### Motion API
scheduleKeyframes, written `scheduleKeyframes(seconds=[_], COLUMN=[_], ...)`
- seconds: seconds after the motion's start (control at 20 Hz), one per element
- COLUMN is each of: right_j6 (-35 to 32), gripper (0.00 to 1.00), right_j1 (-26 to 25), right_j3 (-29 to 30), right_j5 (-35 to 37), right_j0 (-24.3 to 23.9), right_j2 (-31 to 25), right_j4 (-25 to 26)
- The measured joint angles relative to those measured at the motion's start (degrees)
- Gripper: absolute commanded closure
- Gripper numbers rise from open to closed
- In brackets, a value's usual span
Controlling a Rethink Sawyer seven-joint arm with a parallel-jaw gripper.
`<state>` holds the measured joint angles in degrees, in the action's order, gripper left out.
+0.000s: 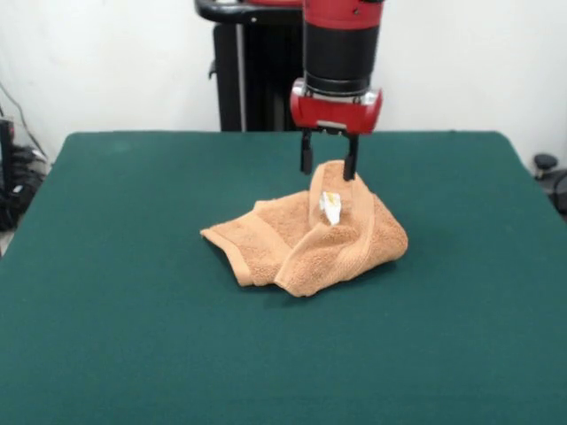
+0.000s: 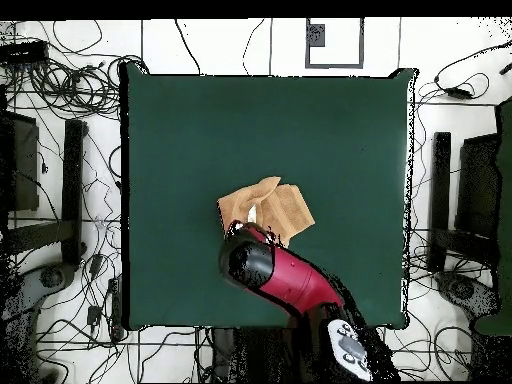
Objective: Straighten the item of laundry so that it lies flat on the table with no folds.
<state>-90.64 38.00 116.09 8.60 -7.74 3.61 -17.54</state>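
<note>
The towel, tan looped terry, lies bunched in soft folds, its raised peak below the tool's open fingers.

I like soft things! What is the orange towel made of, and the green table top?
The towel looks like soft, fuzzy terry cloth: its surface is nubbly and it bunches in thick folds. The table seems covered in matte green felt-like cloth, since it shows no shine, but that is less sure.

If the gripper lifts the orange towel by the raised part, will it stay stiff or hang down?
The towel would probably hang limp: it already lies crumpled in soft folds on the table. It looks light, so the gripper, still above its raised peak, should lift it easily. Its terry surface likely grips rather than slips, though folds may drag along.
</note>
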Motion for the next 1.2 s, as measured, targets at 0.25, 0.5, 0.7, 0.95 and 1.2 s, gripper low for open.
scheduleKeyframes(seconds=[0.25,0.5,0.7,0.95,1.2], right_j6=[0.00,0.00,0.00,0.00,0.00], gripper=[0.00,0.00,0.00,0.00,0.00], right_j1=[-0.99,-1.82,-1.91,-2.16,-2.87], right_j3=[-0.01,-0.01,-0.02,-0.02,-0.02], right_j5=[-0.26,-0.90,-1.63,-3.24,-4.66], right_j0=[-0.65,-1.30,-2.00,-2.65,-2.54], right_j2=[-0.01,-0.20,-0.73,-1.65,-1.82], right_j4=[-0.02,-0.02,-0.02,-0.01,-0.01])
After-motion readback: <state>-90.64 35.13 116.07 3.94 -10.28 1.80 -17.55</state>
